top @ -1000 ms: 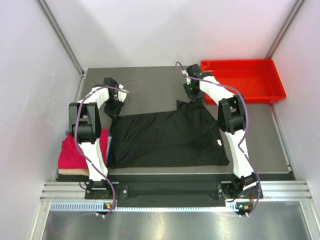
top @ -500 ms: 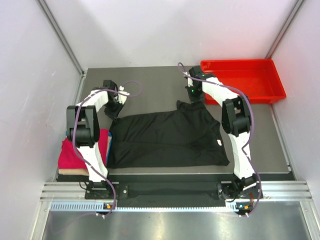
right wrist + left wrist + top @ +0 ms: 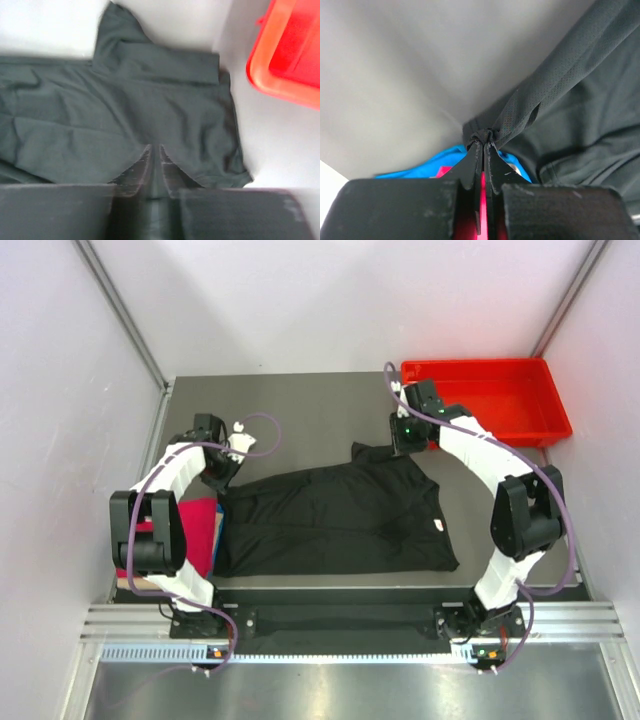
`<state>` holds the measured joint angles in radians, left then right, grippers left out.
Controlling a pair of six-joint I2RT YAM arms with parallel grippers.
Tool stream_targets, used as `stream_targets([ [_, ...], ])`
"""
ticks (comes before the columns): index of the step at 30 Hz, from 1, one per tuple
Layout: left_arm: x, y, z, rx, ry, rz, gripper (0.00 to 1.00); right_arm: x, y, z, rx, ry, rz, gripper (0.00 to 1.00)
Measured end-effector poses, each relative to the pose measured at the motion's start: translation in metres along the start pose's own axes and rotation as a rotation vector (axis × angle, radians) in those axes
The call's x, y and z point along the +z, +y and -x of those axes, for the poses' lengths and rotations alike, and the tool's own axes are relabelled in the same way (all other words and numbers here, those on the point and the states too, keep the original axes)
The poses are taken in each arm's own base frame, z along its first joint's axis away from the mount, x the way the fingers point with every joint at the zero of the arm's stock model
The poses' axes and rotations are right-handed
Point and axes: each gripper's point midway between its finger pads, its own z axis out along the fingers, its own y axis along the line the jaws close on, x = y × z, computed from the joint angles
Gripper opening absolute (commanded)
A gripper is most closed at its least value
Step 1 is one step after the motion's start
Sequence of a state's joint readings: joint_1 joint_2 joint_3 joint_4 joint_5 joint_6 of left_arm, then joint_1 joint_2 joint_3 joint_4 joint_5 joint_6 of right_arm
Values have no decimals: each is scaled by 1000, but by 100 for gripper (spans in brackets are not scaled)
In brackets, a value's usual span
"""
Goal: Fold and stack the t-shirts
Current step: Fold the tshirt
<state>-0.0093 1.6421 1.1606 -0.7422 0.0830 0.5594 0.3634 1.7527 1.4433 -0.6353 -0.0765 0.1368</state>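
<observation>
- Black t-shirt [image 3: 335,520]: the nearest item. It is spread across the middle of the table [image 3: 300,410], close to its near edge. The cloth is matte and dark, with soft creases running lengthwise. A small pale tag shows near its right edge.
- The shirt's near edge lies flat. Its far left corner is drawn up off the surface toward the left arm.
- Red t-shirt [image 3: 202,530]: folded at the near left corner of the table, just beside the black shirt's left edge and partly hidden under the left arm.
- Blue t-shirt [image 3: 435,162]: only a bright edge shows in the left wrist view, next to the red cloth and below the fingers.
- Left gripper [image 3: 484,145]: at the shirt's far left corner. Its fingers are pressed together on a small gathered knot of black cloth, and a taut band of fine mesh fabric runs up and away from the pinch.
- Right gripper [image 3: 152,150]: at the far right corner, with the fingers nearly together. No cloth appears caught between them, though the view is blurred.
- Red tray [image 3: 500,400]: farthest, in the far right corner and apart from the shirts.
</observation>
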Motion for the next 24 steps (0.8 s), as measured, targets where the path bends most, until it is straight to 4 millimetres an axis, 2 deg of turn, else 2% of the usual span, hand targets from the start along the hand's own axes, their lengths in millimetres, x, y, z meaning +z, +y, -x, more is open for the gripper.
stream_targets([
  [1, 1, -3, -4, 6, 8, -6, 0, 1, -1, -4, 9, 10, -4, 41],
  [4, 2, -4, -7, 11, 16, -13, 0, 16, -2, -1, 26, 28, -13, 44],
  [10, 7, 0, 2, 9, 15, -26, 0, 66, -9, 48, 40, -12, -66, 51],
  [12, 9, 0, 2, 9, 18, -30, 0, 82, -15, 55, 41, -15, -100, 55],
  [18, 10, -1, 2, 9, 20, -35, 0, 113, -37, 29, 43, 77, -208, 56],
  [24, 12, -3, 1, 8, 23, -45, 0, 125, -44, 13, 43, 126, -259, 58],
])
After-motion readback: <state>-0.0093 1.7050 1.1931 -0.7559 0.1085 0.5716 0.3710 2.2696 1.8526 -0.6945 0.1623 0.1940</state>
